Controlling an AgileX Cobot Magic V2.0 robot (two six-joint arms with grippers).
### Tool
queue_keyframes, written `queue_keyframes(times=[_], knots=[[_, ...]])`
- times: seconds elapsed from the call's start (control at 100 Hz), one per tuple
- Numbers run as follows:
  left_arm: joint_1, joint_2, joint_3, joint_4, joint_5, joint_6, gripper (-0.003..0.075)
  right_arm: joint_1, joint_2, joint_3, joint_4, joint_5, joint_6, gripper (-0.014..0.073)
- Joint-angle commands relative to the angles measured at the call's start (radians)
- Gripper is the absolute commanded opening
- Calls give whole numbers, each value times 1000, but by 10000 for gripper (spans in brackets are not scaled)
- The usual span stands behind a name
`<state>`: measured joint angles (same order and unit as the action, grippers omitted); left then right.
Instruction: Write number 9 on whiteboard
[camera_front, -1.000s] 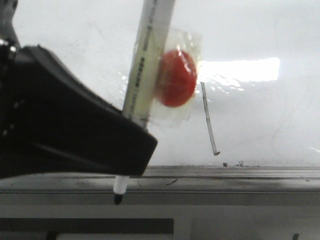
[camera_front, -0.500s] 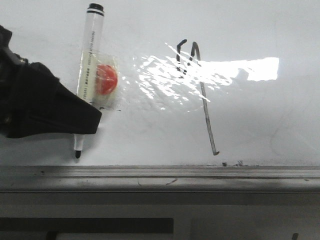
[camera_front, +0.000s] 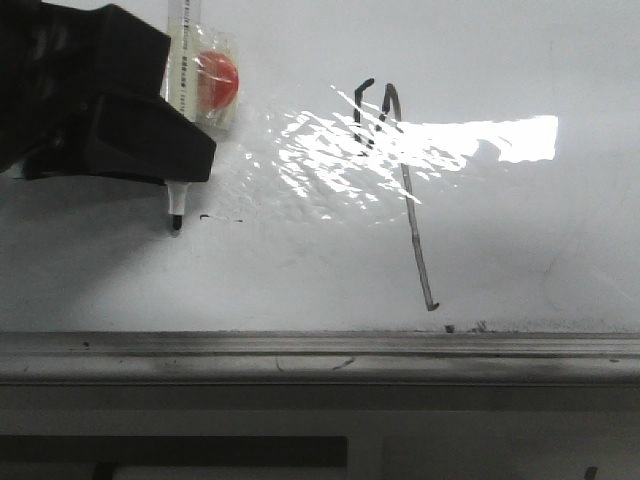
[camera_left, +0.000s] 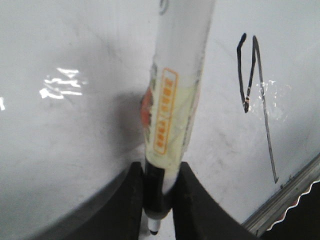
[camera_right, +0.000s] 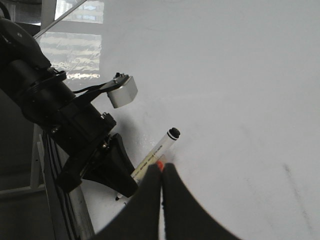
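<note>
Black strokes of the number 9 (camera_front: 405, 190) stand finished on the whiteboard (camera_front: 520, 250); at nine o'clock, the marker (camera_front: 178, 190) is pinched by the left pincer (camera_front: 165, 165). Right pincer (camera_right: 161, 187) pressed together. Lifting clear is judged next.

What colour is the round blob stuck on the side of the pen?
Red-orange. The blob sits under clear tape on the marker; the front view shows it best.

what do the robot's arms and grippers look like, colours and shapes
Both are black. The left gripper has broad, matte wedge-shaped fingers that taper toward the tips. In the right wrist view its arm looks bulky, with black cables and a small silver-grey box. The right gripper shows two smooth, dark, pointed fingers.
</note>
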<state>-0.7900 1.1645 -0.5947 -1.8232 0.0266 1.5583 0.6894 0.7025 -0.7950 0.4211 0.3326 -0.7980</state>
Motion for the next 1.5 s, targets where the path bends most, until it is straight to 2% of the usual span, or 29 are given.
queue_keyframes(times=[0.0, 0.15, 0.39, 0.44, 0.56, 0.63, 0.9, 1.12, 1.23, 1.32, 1.42, 1.49], knots=[[-1, 6, -29, -31, -98, -9, -20, -4, 8, -28, 41, -74, 3, -61], [-1, 20, -29, -29, -152, -9, -20, -4, 8, -28, 72, -74, 3, -61], [-1, 33, -29, -29, -153, -9, -7, -4, 8, -28, 87, -74, 3, -61], [-1, 33, -29, -29, -153, -9, 40, -4, 8, -28, 94, -74, 3, -61], [-1, 33, -29, -29, -157, -9, 255, -4, 8, -28, 112, -72, 3, -61], [-1, 33, -29, -29, -171, -9, 334, -4, 8, -28, 117, -72, 3, -61], [-1, 33, -29, -29, -209, -10, 393, -4, 8, -28, 117, -66, 3, -61], [-1, -21, -35, -29, -179, -10, 593, -4, 6, -28, 114, -62, 3, -61], [-3, -124, -24, -29, -162, -10, 578, -4, -15, -26, 77, -46, 3, -61], [-3, -251, 9, -27, -171, -2, 536, -4, -51, -16, 27, -7, 3, -60], [-3, -404, 68, -20, -175, -2, 433, -12, -119, 41, -13, 7, 3, -60], [-3, -520, 119, -18, -177, 0, 325, -31, -173, 101, -22, 2, 3, -60]])
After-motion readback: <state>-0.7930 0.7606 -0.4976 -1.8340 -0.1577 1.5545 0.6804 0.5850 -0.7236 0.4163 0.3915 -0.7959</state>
